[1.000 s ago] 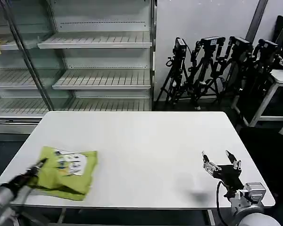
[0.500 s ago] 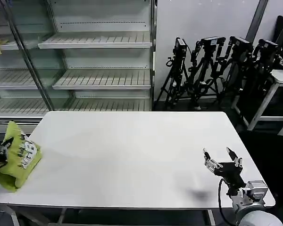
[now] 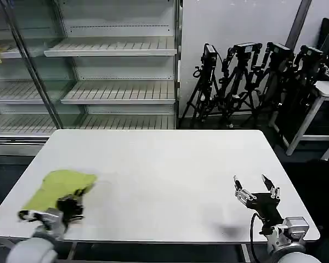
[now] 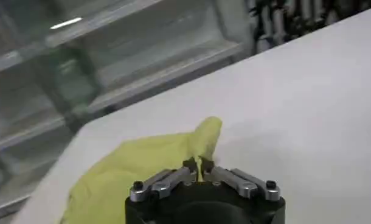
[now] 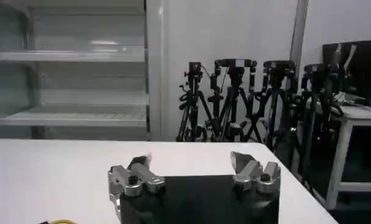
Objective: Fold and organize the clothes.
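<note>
White table [image 3: 170,175]: rectangular top, taking up the middle of the head view, with the shirt held above its near left corner and otherwise showing plain white surface.

Shelving unit [image 3: 109,66]: glass-fronted, pale shelves, standing behind the table on the left side of the room.

Camera tripods [image 3: 252,76]: a row of black tripods, leaning against the wall behind the table's far right corner; also appearing in the right wrist view [image 5: 234,97].

Lime yellow-green T-shirt [image 3: 57,189]: 1 item, held by the left gripper above the table's near left corner, plain green side facing up. In the left wrist view the cloth [image 4: 137,170] is spreading out beyond the fingertips, with 1 point of fabric sticking up just past them.

Left gripper [image 3: 71,208]: sitting at the near edge of the T-shirt, close to the table's front rim. In the left wrist view [image 4: 197,165] its 2 fingers are lying pressed together, with the shirt's edge pinched between them.

Right gripper [image 3: 256,189]: hovering over the table's near right area, well apart from the shirt. Its fingers [image 5: 140,176] are standing spread wide, holding nothing
</note>
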You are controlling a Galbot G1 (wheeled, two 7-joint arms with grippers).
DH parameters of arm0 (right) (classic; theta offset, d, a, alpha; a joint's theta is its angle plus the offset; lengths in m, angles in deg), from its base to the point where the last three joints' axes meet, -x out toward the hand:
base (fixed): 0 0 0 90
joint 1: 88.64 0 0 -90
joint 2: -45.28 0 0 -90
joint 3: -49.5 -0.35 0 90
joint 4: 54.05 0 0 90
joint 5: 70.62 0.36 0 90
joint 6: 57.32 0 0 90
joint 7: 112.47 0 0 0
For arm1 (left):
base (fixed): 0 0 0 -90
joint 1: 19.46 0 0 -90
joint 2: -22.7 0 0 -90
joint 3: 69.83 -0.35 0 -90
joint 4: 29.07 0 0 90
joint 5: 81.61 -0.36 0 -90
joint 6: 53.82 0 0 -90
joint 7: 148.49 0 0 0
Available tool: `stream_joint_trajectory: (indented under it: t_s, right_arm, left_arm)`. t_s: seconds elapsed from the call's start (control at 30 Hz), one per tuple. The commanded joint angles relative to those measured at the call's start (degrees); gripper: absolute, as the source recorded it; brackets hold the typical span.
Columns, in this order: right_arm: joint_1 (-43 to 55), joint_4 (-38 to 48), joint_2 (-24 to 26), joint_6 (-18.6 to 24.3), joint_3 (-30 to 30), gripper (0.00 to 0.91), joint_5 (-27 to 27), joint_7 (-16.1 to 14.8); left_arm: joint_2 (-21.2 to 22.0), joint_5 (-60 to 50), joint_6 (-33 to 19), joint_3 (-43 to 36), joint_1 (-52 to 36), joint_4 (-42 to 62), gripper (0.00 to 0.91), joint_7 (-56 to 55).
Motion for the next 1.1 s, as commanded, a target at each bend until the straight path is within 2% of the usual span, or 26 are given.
stream_joint_trajectory:
  t_s: [0.03, 0.17, 0.33, 0.47, 0.53, 0.7, 0.73, 0.77, 0.8, 0.83, 1.1]
  right_arm:
    - [-1.0, -0.5, -1.6, 0.0, 0.9, 0.907, -2.1, 0.1]
    - [-0.9, -0.7, -1.8, -0.1, 1.1, 0.907, -2.4, 0.3]
    - [-1.0, -1.1, -1.5, -0.3, 0.5, 0.907, -2.2, 0.5]
    - [-1.0, -1.1, -1.4, -0.3, 0.3, 0.907, -2.1, 0.5]
    - [-1.0, -1.0, -1.5, -0.3, 0.4, 0.907, -2.1, 0.5]
    - [-0.9, -1.0, -1.4, -0.4, 0.8, 0.907, -2.2, 0.6]
    - [-0.8, -1.0, -1.3, -0.4, 0.9, 0.907, -2.2, 0.7]
    - [-0.7, -1.0, -1.2, -0.4, 0.9, 0.907, -2.2, 0.7]
    - [-0.7, -1.0, -1.1, -0.4, 1.0, 0.907, -2.2, 0.7]
    - [-0.5, -1.0, -1.0, -0.4, 1.0, 0.907, -2.2, 0.8]
    - [-0.4, -1.2, -0.9, -0.2, 1.5, 0.907, -2.2, 0.7]
  left_arm:
    - [6.3, 5.0, 4.1, -18.8, -14.6, 2.4, 0.040, -5.7]
    - [9.2, 17.8, 4.9, -21.4, -17.8, 4.6, 0.050, -9.6]
    - [12.5, 26.9, 4.9, -22.7, -20.3, 7.1, 0.050, -11.7]
    - [13.9, 35.4, 4.9, -22.3, -22.0, 7.7, 0.050, -14.8]
    - [14.4, 45.2, 4.8, -21.6, -22.7, 8.1, 0.050, -15.4]
    - [15.5, 53.8, 4.6, -20.2, -23.2, 8.1, 0.050, -16.4]
    - [15.6, 54.8, 4.5, -20.1, -23.0, 7.9, 0.081, -16.0]
    - [15.7, 55.0, 4.5, -20.2, -23.0, 7.9, 0.191, -15.7]
    - [15.7, 55.8, 4.7, -20.2, -23.0, 7.8, 0.736, -14.2]
    - [15.7, 56.3, 4.8, -20.0, -23.1, 7.7, 0.907, -13.7]
    - [16.0, 60.8, 0.9, -15.7, -23.6, 7.8, 0.907, -12.3]
